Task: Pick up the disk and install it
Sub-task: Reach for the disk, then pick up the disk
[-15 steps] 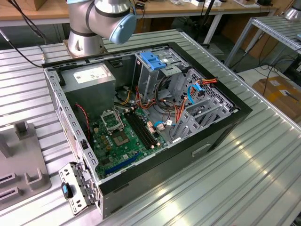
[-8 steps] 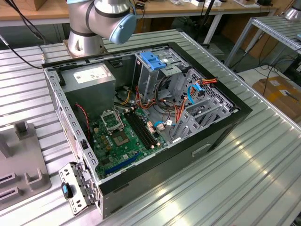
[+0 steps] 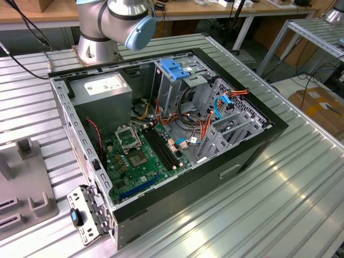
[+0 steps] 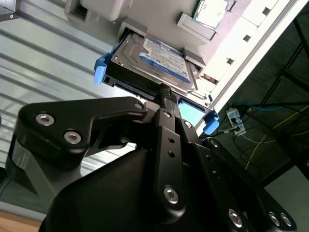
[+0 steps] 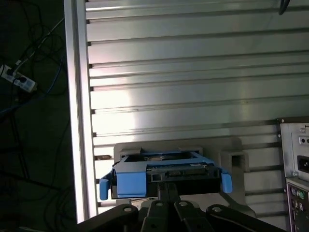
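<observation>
The disk is a silver-grey drive in a bright blue carrier frame. It rests in a light grey holder on the ribbed metal table, near the table's edge. In both wrist views my gripper is at the middle of the disk's near, dark connector edge. Its two black fingers are drawn together with just a seam between them and nothing visibly held. Whether the tips touch the disk I cannot tell. The arm's base and elbow stand behind the computer case in the exterior view.
An open computer case lies on the table, with its motherboard, cables and a tall grey drive cage topped by a blue latch. A grey fixture sits at the exterior view's left. The case's rear panel is beside the holder.
</observation>
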Robot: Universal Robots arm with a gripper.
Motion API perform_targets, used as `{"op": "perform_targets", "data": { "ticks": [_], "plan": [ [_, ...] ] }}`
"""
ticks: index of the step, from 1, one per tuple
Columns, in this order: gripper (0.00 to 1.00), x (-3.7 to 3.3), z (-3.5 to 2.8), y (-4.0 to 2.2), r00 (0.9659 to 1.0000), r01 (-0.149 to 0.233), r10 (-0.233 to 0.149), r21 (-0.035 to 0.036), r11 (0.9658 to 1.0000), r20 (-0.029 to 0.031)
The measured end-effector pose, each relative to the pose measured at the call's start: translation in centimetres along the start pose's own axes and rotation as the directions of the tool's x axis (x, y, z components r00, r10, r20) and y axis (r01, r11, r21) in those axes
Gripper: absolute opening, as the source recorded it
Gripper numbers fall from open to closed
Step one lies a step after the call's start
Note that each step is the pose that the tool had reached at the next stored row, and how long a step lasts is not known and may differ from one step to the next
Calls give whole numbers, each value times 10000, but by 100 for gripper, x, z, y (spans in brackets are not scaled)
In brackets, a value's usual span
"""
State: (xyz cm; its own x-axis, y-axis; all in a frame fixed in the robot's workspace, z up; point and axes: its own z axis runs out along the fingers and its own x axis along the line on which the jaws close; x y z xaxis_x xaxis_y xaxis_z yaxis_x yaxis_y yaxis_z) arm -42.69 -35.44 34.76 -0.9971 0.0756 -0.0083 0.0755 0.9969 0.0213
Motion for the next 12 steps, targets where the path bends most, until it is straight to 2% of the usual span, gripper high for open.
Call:
{"op": "perform_targets", "data": {
  "ticks": [12],
  "plan": [
    [11, 0, 8, 0, 10000, -1, 1, 0, 10000, 1]
  ]
}}
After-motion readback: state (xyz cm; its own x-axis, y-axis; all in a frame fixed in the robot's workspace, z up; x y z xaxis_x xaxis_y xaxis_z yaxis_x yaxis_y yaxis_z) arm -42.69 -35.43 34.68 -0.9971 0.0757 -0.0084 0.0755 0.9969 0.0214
